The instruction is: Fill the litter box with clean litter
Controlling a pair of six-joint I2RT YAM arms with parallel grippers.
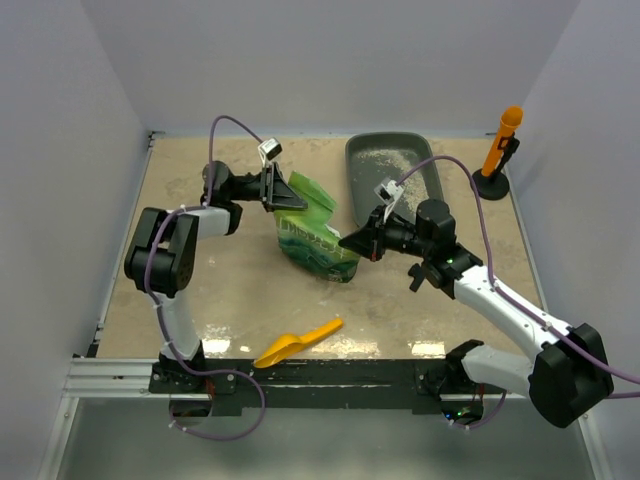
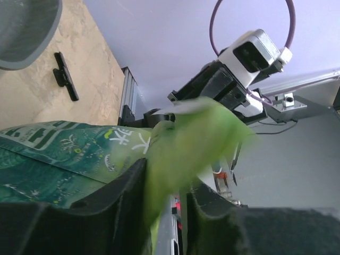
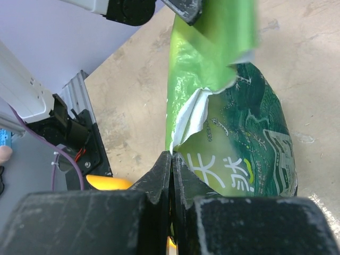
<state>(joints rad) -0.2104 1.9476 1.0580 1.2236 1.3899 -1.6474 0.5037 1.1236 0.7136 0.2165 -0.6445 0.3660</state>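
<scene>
Pinching one green bag [image 1: 315,240]: two grippers, left gripper [image 1: 283,190] and right gripper [image 1: 352,243].

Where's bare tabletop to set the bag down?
Widest bare patch: left half of the tabletop, between the left arm and the yellow scoop. Smaller strip between the scoop and the right arm. Crowded: centre, where both end effectors pinch the green bag, and far right by the litter box and orange stand.
</scene>
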